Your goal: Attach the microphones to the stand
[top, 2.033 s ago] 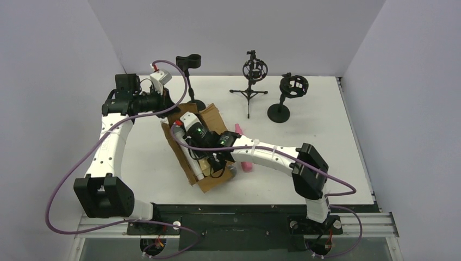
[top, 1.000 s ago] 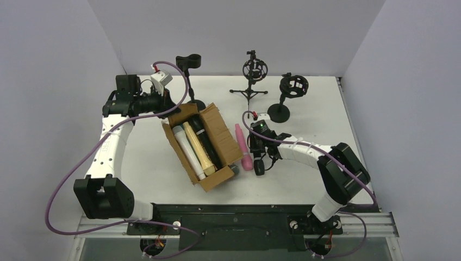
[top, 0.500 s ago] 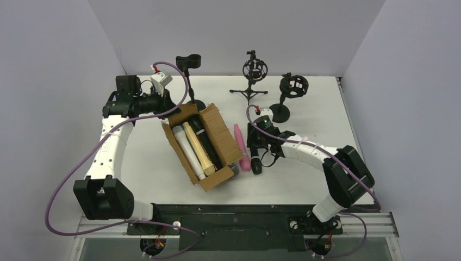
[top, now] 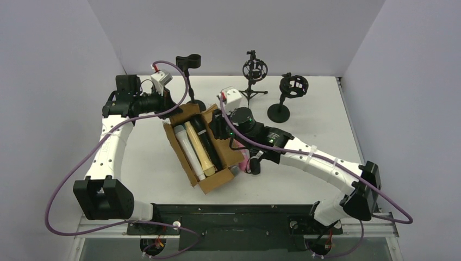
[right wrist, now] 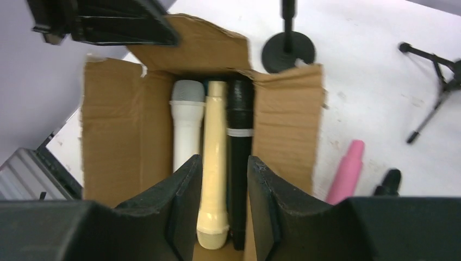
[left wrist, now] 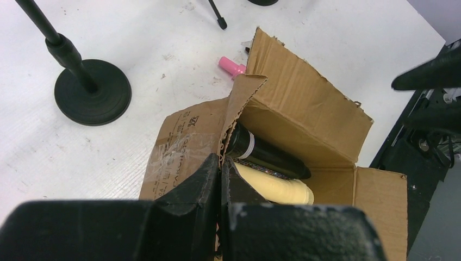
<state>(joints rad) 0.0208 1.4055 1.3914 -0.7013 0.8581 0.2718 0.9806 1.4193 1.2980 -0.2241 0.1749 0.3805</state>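
Mostly smooth, cylindrical microphones (right wrist: 213, 163) (corrugated box (right wrist: 111, 125))

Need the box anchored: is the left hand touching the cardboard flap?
Touching. Left wrist view shows the cardboard flap pinched at its edge between the closed fingers of the left hand.

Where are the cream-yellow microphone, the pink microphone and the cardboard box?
cream-yellow microphone (right wrist: 216, 125): right wrist view, middle of its shaft.
pink microphone (right wrist: 346, 171): right wrist view, middle of its body.
cardboard box (right wrist: 114, 125): right wrist view, bare inner face of an open flap.
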